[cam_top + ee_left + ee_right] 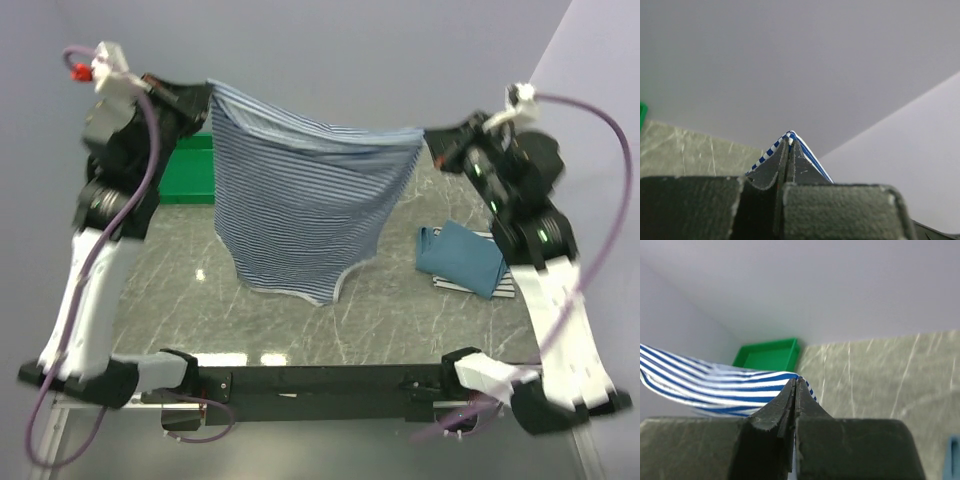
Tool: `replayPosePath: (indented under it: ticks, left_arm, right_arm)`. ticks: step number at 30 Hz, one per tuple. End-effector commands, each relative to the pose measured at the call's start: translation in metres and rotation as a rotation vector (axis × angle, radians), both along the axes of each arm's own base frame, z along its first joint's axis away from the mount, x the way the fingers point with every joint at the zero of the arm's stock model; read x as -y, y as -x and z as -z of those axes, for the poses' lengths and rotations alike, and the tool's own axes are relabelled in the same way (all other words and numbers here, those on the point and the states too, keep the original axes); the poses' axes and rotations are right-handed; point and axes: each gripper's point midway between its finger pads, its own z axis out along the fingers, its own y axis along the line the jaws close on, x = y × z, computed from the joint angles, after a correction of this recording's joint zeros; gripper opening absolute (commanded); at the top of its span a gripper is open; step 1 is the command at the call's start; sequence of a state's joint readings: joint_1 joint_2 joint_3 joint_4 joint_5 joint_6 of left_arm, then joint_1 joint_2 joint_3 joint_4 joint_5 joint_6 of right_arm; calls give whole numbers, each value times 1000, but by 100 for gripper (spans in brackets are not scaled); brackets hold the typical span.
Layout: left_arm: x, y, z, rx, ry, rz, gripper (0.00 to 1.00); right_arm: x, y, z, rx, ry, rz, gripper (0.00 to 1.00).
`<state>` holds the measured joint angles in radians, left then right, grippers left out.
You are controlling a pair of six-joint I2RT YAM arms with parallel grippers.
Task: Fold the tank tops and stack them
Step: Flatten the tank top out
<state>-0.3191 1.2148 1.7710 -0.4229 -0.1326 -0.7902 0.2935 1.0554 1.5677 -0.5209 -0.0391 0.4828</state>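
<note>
The blue-and-white striped tank top [300, 200] hangs spread between both grippers, well above the table, its lower edge near the marble top. My left gripper [208, 92] is shut on its upper left corner; the cloth [790, 136] shows pinched at the fingertips. My right gripper [428, 135] is shut on its upper right corner; the cloth [715, 385] trails left from the jaws. The teal-blue tank top [462, 256] lies folded on the table at the right, on top of the folded white one with thin black stripes [505, 282].
A green plastic tray [190, 170] stands at the back left of the marble table [380, 310], partly behind the hanging shirt; it also shows in the right wrist view [770, 355]. Grey walls close the back and sides.
</note>
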Motion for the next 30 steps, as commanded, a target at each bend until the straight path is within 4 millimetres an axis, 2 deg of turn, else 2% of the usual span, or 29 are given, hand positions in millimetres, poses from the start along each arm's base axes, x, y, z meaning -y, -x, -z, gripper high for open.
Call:
replayPosePath:
  ticks: [1, 2, 3, 4, 5, 6, 7, 8, 9, 10, 12, 13, 14, 15, 16, 17, 18, 19, 20, 21, 22, 23, 24, 25, 26, 27, 28, 29, 30]
  left_arm:
    - [10, -83, -2, 97, 15, 10, 0]
    - [10, -90, -23, 151, 22, 30, 1]
    - [5, -105, -29, 178, 15, 41, 0]
    - [17, -136, -12, 157, 4, 100, 1]
    - [13, -134, -47, 253, 7, 106, 0]
    - [15, -140, -55, 287, 1, 127, 0]
    - [21, -165, -40, 263, -5, 151, 1]
    - [21, -151, -77, 359, -9, 172, 1]
    - [17, -153, -85, 384, -11, 174, 0]
    - [16, -164, -82, 384, -9, 176, 1]
    - [4, -154, -102, 450, -5, 179, 1]
    - [0, -140, -113, 481, 4, 183, 1]
    - [-1, -150, -94, 436, 0, 182, 0]
    - [-6, -148, -92, 436, -6, 166, 1]
    - [-8, -133, -97, 444, -11, 160, 1]
    - [-6, -146, -67, 369, -12, 167, 1]
    - [-6, -136, -63, 351, -10, 172, 1]
    - [-5, -136, -49, 310, 0, 182, 0]
    - [-3, -149, 1, 189, 18, 192, 1]
    - [0, -133, 8, 165, 45, 204, 1]
    - [1, -131, 37, 81, 66, 197, 1]
    - [5, -135, 110, -85, 93, 186, 1]
    - [6, -126, 140, -154, 138, 179, 1]
    - [3, -104, 150, -167, 161, 160, 1]
    - [5, -91, 224, -328, 173, 141, 0]
    - [5, -71, 238, -360, 188, 126, 1]
    - [1, -55, 296, -478, 180, 83, 1]
    - [6, -40, 320, -538, 177, 81, 1]
    - [6, -24, 338, -593, 179, 67, 1]
  right_arm:
    - [1, -58, -50, 180, 3, 19, 0]
    - [1, -70, -57, 207, 14, 19, 0]
    - [-4, -98, -51, 197, 18, 6, 0]
    - [1, -102, -79, 260, 9, 13, 0]
    - [0, -111, -88, 284, 13, 8, 0]
    - [-2, -134, -83, 282, 14, 9, 0]
    - [-2, -130, -113, 349, 4, 4, 0]
    - [-1, -135, -121, 367, 4, 3, 0]
    - [-1, -142, -136, 403, 3, 6, 0]
    - [0, -144, -143, 421, 1, 13, 0]
    - [5, -148, -152, 444, 0, 26, 0]
    - [6, -144, -160, 461, -6, 30, 0]
    - [7, -143, -159, 457, -11, 31, 0]
    - [8, -143, -147, 428, -11, 32, 0]
    - [7, -141, -138, 410, -15, 31, 0]
    - [11, -123, -142, 420, -33, 34, 0]
    - [10, -137, -97, 326, -28, 41, 0]
    - [12, -135, -79, 287, -32, 52, 0]
    - [13, -131, -58, 242, -48, 57, 0]
    - [16, -122, -11, 161, -49, 67, 0]
    - [16, -114, 14, 124, -59, 66, 0]
    - [16, -107, 41, 75, -100, 66, 0]
    - [14, -90, 99, -29, -109, 54, 0]
    - [10, -81, 129, -90, -122, 37, 0]
    - [6, -68, 145, -110, -146, 10, 0]
    - [2, -56, 204, -238, -134, -10, 0]
    - [-1, -44, 234, -317, -127, -18, 0]
    - [-1, -32, 253, -359, -119, -27, 0]
    - [0, -13, 300, -474, -103, -26, 0]
